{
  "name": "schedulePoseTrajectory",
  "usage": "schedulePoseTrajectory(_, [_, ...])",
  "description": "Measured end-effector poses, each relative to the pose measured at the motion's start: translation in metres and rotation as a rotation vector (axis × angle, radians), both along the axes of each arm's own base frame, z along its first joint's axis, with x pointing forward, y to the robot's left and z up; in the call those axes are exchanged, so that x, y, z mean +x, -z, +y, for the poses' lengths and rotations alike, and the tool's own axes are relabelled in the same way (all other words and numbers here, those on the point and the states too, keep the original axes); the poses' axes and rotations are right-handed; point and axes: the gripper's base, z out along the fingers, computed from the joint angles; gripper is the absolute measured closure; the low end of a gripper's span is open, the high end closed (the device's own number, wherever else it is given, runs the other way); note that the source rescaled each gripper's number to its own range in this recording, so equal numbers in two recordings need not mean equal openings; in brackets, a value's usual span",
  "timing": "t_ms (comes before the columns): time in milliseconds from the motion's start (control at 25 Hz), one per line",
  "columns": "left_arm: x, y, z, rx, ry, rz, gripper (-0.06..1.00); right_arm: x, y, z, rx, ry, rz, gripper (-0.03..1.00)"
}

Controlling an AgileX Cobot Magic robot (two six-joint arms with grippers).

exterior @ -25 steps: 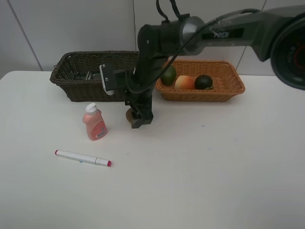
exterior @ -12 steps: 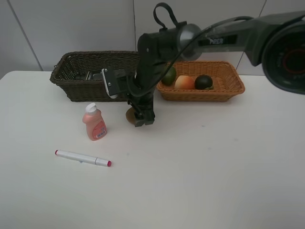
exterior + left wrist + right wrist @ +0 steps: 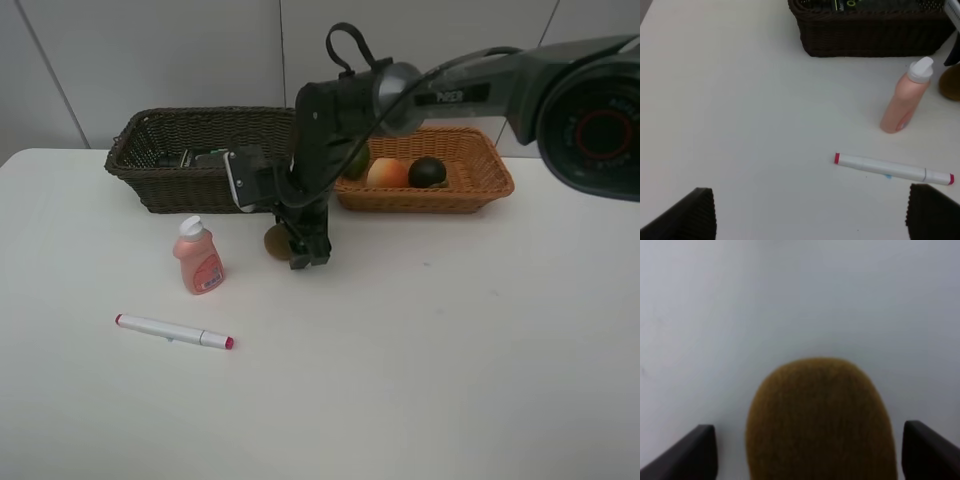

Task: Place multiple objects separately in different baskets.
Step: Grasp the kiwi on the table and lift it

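As the kiwi (image 3: 815,410) likely belongs in the tan basket (image 3: 482,186), my right gripper (image 3: 303,252) straddles it on the table (image 3: 450,350), jaws wide, not gripping | left gripper (image 3: 810,212): open, empty.

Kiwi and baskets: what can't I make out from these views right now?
- Kiwi: exterior high, partly behind the right gripper; right wrist, blurred and partly cut off by the frame edge.
- Dark basket contents: exterior high, in shadow behind its wall and the right arm; left wrist, cut off by the frame edge.
- Green fruit: exterior high, mostly behind the right arm.
- Left gripper: left wrist, only fingertips show; absent from exterior high.
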Motion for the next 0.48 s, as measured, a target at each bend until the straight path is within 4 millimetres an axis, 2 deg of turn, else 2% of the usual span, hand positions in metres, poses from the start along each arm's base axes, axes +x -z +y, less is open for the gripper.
schedulePoseTrajectory(400, [0.0, 0.0, 0.0, 0.0, 0.0, 0.0, -0.06, 0.0007, 0.0, -0.0009, -0.001, 0.003, 0.0, 0.17])
schedulePoseTrajectory(440, [0.0, 0.0, 0.0, 0.0, 0.0, 0.0, -0.06, 0.0007, 0.0, -0.0009, -0.001, 0.003, 0.0, 0.21])
schedulePoseTrajectory(480, [0.0, 0.0, 0.0, 0.0, 0.0, 0.0, -0.06, 0.0006, 0.0, -0.0008, 0.0, 0.003, 0.0, 0.31])
